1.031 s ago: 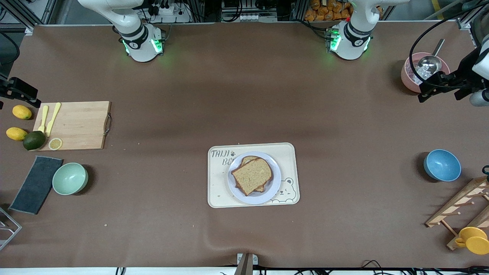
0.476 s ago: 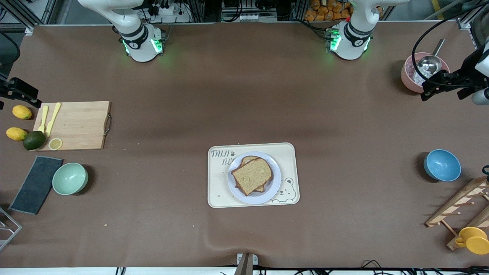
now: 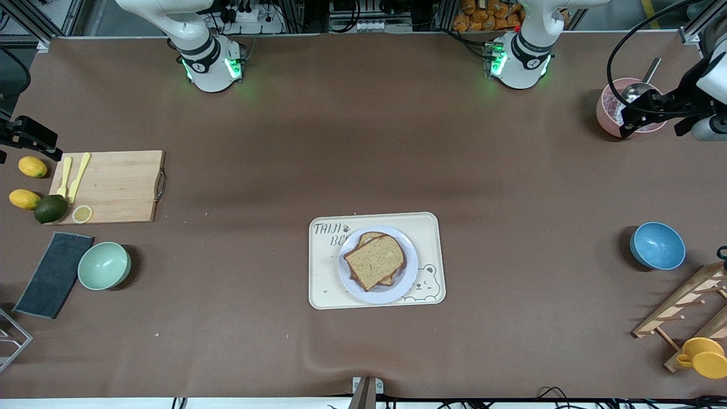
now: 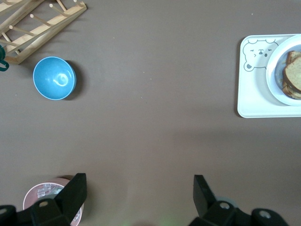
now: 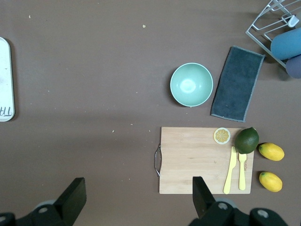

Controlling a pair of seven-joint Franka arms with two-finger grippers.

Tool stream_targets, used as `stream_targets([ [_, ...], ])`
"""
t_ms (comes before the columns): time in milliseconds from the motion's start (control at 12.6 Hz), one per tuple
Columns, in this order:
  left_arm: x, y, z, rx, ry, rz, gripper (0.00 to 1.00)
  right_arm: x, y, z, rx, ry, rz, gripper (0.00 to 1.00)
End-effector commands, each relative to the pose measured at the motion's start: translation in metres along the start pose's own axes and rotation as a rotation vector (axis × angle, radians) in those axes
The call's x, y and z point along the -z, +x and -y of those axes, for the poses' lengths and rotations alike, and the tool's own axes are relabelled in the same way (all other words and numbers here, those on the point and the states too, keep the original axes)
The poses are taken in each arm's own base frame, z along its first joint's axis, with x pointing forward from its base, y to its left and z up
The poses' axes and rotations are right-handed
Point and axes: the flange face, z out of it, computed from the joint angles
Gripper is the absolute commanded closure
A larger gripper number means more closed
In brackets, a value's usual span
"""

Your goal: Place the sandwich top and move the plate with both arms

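The sandwich top [image 3: 375,261] lies on another slice on the plate [image 3: 406,283], which sits on the bear-print tray [image 3: 430,230] at mid table. The left wrist view shows the sandwich top [image 4: 292,74] and the plate [image 4: 273,75] at its edge. My left gripper [image 3: 651,130] is open and empty over the pink bowl [image 3: 606,113] at the left arm's end of the table; its fingers [image 4: 75,190] show wide apart. My right gripper [image 3: 28,149] is open and empty above the cutting board [image 3: 113,184] end; its own view [image 5: 139,200] shows the jaws wide apart.
A metal scoop [image 3: 636,91] rests in the pink bowl. A blue bowl [image 3: 657,245] and a wooden rack [image 3: 687,301] with a yellow cup stand near the left arm's end. A green bowl [image 3: 104,265], a dark cloth [image 3: 54,274], lemons and an avocado [image 3: 50,208] lie beside the cutting board.
My left gripper has drifted a little toward the arm bases, over the pink bowl. The right gripper has barely shifted. The sandwich, plate and tray have not moved.
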Motion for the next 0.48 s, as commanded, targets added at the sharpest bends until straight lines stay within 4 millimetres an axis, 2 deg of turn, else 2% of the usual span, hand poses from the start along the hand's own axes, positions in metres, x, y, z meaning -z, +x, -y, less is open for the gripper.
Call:
stream_targets([
  [0, -0.003, -0.007, -0.001, 0.026, 0.019, 0.003, 0.0, 0.0, 0.001, 0.003, -0.014, 0.032, -0.008, 0.0],
  [159, -0.005, -0.006, 0.0, 0.038, 0.02, 0.0, 0.0, 0.0, 0.001, 0.002, -0.016, 0.032, -0.008, 0.0],
  [397, -0.007, 0.005, 0.005, 0.032, 0.038, -0.005, 0.0, -0.001, 0.001, 0.002, -0.016, 0.032, -0.006, 0.0],
])
